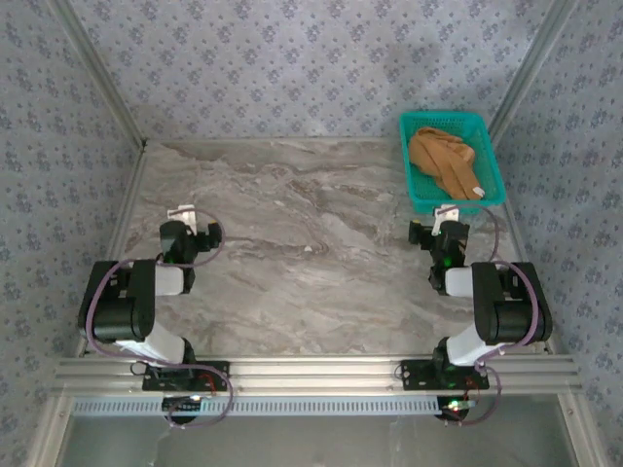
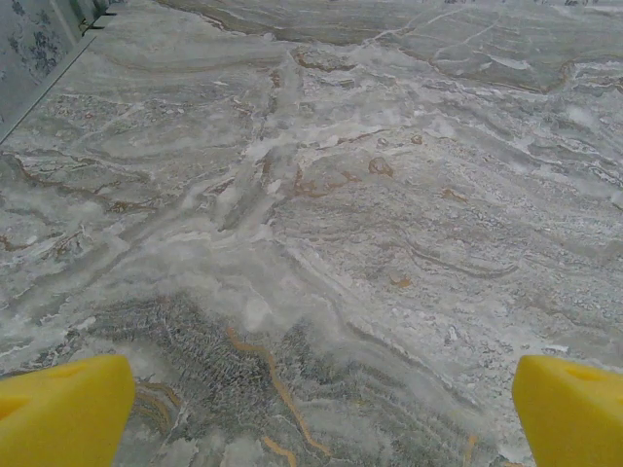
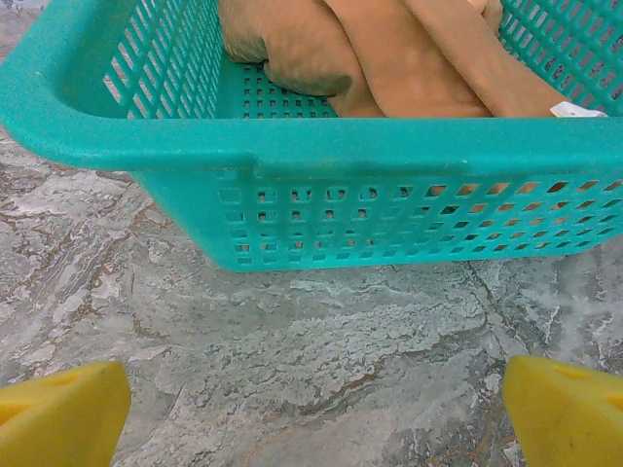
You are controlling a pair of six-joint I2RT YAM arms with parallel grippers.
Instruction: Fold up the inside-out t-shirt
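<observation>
1. The inside-out t-shirt (image 1: 446,161) lies bunched in the teal basket (image 1: 406,161), up at the table's (image 1: 311,272) one o'clock corner.
2. The right gripper (image 1: 446,216) sits at the basket's six o'clock, just beside its near wall, with its yellow fingers (image 3: 565,413) wide apart and empty.
3. The left gripper (image 1: 187,219) is over at nine o'clock, above bare marble, its fingers (image 2: 58,413) spread and empty too.
</observation>
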